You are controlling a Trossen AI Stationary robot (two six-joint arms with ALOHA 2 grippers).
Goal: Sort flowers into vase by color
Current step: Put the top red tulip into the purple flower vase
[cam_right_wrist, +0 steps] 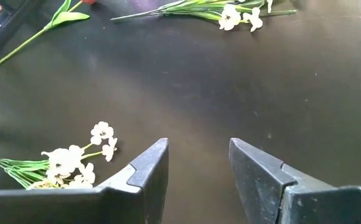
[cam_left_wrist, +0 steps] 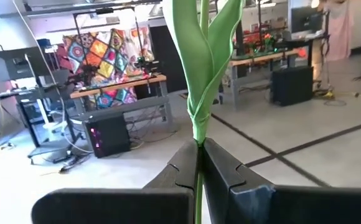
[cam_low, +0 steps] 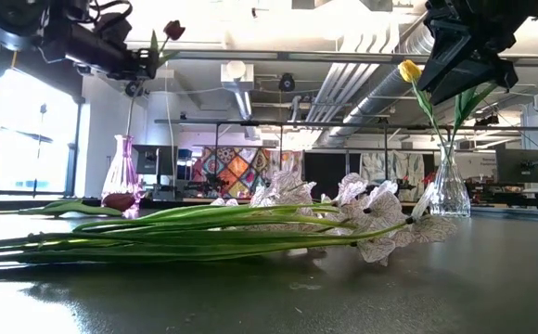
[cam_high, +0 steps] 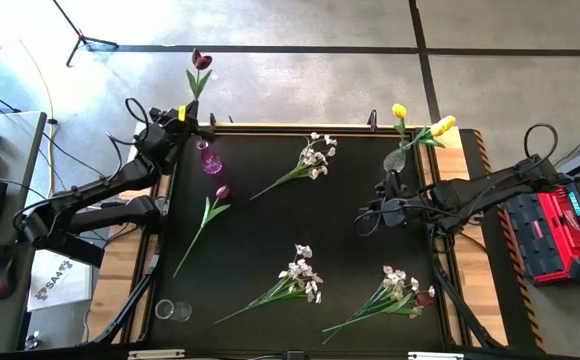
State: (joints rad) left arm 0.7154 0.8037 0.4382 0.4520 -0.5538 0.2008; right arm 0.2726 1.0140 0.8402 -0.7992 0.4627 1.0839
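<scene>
left gripper [cam_high: 183,113]: clamped on the stem of a maroon tulip [cam_high: 201,61], raised at the far left corner of the table [cam_high: 270,230]; left wrist view shows the fingers [cam_left_wrist: 224,171] pinched tight on the stem, leaves fanning out just ahead of the tips.
held tulip: bloom sticks out past the table's far edge, beyond the gripper (low view has it high up, head above the arm).
pink vase [cam_high: 210,160]: on the table just beside the left gripper, on its near side; nothing visibly in it from above.
second maroon tulip [cam_high: 210,208]: flat on the table, further in from the pink vase, well apart from the left gripper.
right gripper [cam_high: 382,210]: jaws parted, nothing between them; right wrist view shows bare table in the gap between the fingers [cam_right_wrist: 146,171].
clear vase [cam_high: 395,160]: just beyond the right gripper toward the far edge, holding both yellow tulips [cam_high: 420,125] (low view confirms the stems in the glass).
white sprays: one [cam_high: 305,160] off to the right gripper's side toward table centre, near the far edge; two more [cam_high: 290,280] [cam_high: 390,295] lie by the near edge, the latter closest to the right gripper.
small clear glass [cam_high: 165,310]: near left corner, well apart from both grippers.
off-table: red case [cam_high: 560,230] at the right arm's side; keyboard and mouse at the left.
</scene>
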